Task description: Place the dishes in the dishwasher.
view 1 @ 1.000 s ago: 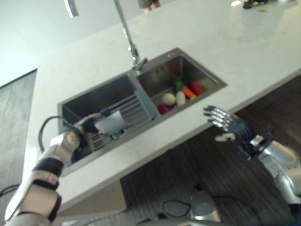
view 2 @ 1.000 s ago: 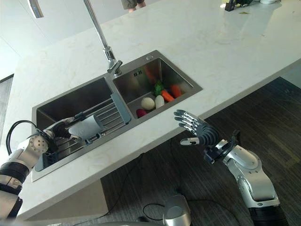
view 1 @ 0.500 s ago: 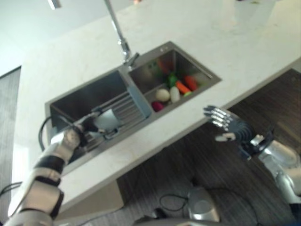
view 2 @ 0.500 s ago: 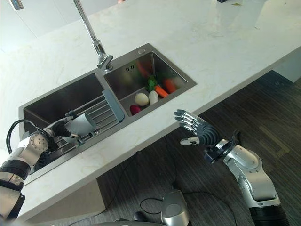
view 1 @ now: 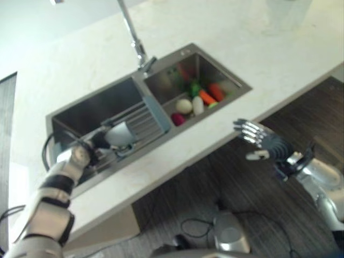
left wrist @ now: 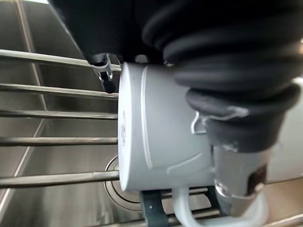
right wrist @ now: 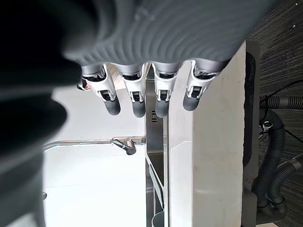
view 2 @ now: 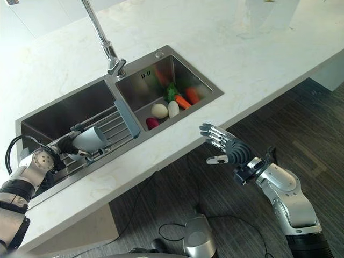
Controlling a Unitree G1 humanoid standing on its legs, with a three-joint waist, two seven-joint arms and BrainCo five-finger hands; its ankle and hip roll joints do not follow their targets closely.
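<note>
A pale grey mug [view 2: 91, 140] lies on its side between my left hand's open fingers, on the wire rack [view 2: 114, 128] that spans the left basin of the sink [view 2: 161, 52]. In the left wrist view the mug [left wrist: 161, 142] sits tight against the palm, its handle beside my thumb [left wrist: 236, 187], with the rack's bars [left wrist: 57, 113] behind it. My right hand [view 2: 231, 151] hovers open past the counter's front edge, over the dark floor, fingers [right wrist: 137, 97] straight and holding nothing.
The right basin holds several vegetables [view 2: 171, 105]. A tall faucet [view 2: 102, 37] stands behind the divider. A blue-grey bar [view 2: 126, 118] ends the rack. The white counter [view 2: 258, 59] stretches right and back; dark floor [view 2: 215, 215] lies in front.
The whole picture has shifted, so the camera moved. My left hand is still open around the mug on the rack, and the right hand keeps its open pose.
</note>
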